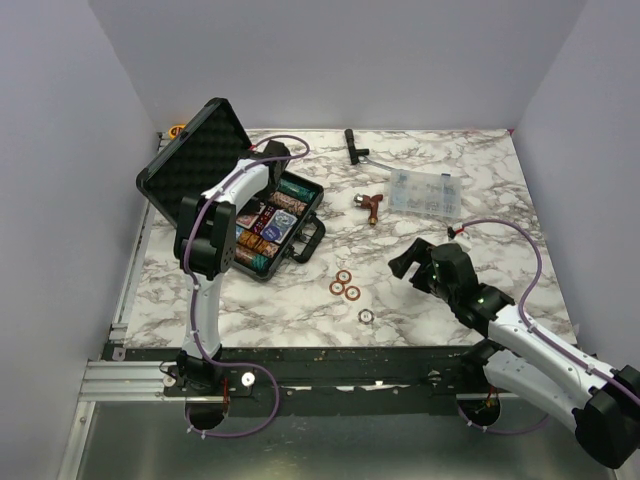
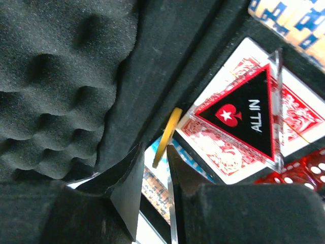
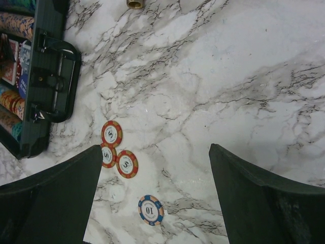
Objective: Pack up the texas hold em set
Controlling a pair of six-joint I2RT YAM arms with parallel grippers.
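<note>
**Yellow chip at the briefcase, four more to fetch**
My left tool (image 2: pixel 155 150) is inside the open briefcase (image 1: pixel 200 150), its jaws narrow around an edge-on yellow chip (image 2: pixel 167 133). I cannot tell if it grips. My right tool (image 3: pixel 155 147) hangs wide open above the loose chips (image 3: pixel 111 133) on the worktop (image 3: pixel 228 76). Next it must descend squarely onto one.

3 red chips (image 3: pixel 111 133), 1 blue chip (image 3: pixel 151 210)

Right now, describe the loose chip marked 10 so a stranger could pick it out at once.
On the marble table, find the open black case, then look past its handle side toward the near edge. Three red-rimmed chips cluster there; the chip marked 10 lies alone beyond them, closest to that edge. Only it has a blue-and-orange rim.
</note>
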